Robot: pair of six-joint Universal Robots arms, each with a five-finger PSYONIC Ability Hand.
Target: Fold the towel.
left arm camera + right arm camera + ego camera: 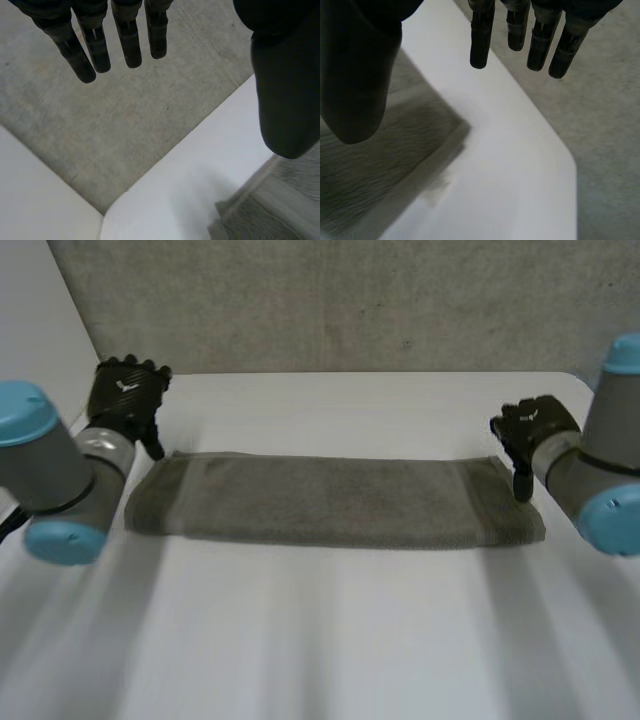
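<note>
Left robot hand [128, 395] and right robot hand [530, 430] hang released, fingers straight, just beside the 2 far corners of the towel [330, 502]. I'd pinch both evenly, then lift together.

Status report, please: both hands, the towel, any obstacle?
Left hand open at far left corner of towel. Right hand open at far right corner. It lies flat. No obstacle seen.

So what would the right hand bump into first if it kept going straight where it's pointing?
Probably the white table, right beside the corner of the grey terry towel. The open right hand hangs above both; depth is unclear.
</note>
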